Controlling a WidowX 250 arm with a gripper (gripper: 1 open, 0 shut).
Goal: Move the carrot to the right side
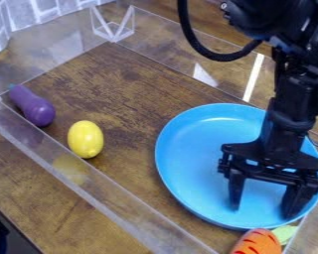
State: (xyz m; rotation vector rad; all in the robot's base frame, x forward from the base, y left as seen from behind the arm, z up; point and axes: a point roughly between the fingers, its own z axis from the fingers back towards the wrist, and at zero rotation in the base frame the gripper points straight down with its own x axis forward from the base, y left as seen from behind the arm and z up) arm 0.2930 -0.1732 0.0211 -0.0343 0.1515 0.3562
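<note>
Now you see the carrot (258,242) at the bottom edge, just below the gripper (270,198), whose fingers stand apart and empty over the blue plate (202,149); no writing is readable anywhere.

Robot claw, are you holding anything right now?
Nothing. The gripper hangs open over the blue plate with empty jaws. The carrot lies loose at the bottom edge, just past the plate.

You won't find any readable text, labels, brand marks or numbers anywhere here, not on the toys, plate or arm.
</note>
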